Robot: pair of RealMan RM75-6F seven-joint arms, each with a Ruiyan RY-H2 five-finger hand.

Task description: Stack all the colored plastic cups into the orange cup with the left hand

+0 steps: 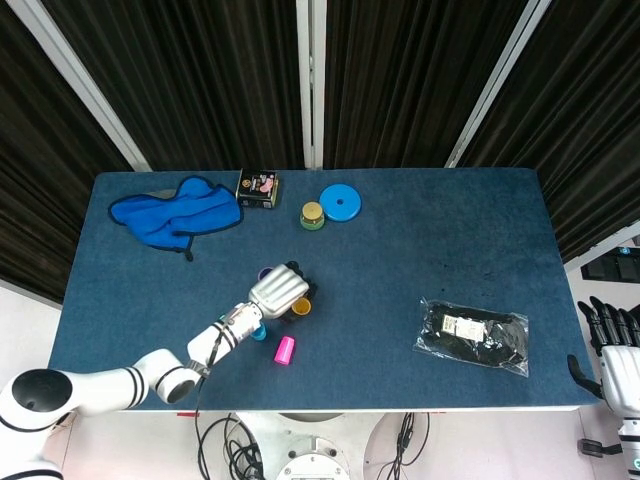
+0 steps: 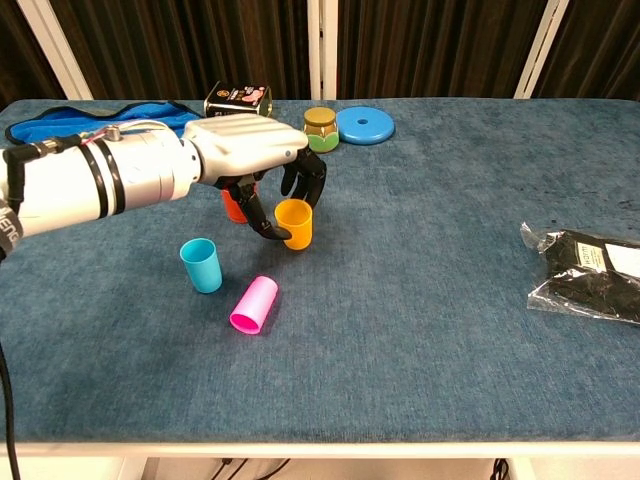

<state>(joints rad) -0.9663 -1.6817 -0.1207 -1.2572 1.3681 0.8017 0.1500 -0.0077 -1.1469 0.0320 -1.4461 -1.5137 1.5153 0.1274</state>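
Observation:
A yellow-orange cup point(image 2: 293, 223) point(image 1: 303, 306) stands upright left of the table's middle. My left hand point(image 2: 250, 150) point(image 1: 280, 292) grips it, thumb on its near side and fingers point(image 2: 305, 180) curled over its far rim. Behind the hand a red-orange cup point(image 2: 233, 206) is partly hidden. In the head view a purple cup point(image 1: 265, 273) shows at the hand's far side. A cyan cup point(image 2: 201, 265) point(image 1: 259, 332) stands upright nearer the front. A pink cup point(image 2: 254, 305) point(image 1: 285, 349) lies on its side beside it. My right hand point(image 1: 612, 345) hangs off the table's right edge, fingers apart and holding nothing.
A blue cloth point(image 1: 175, 213), a black tin point(image 1: 257, 188), a small jar with a yellow lid point(image 2: 320, 128) and a blue disc point(image 2: 364, 124) lie along the far edge. A black plastic packet point(image 2: 590, 272) lies at the right.

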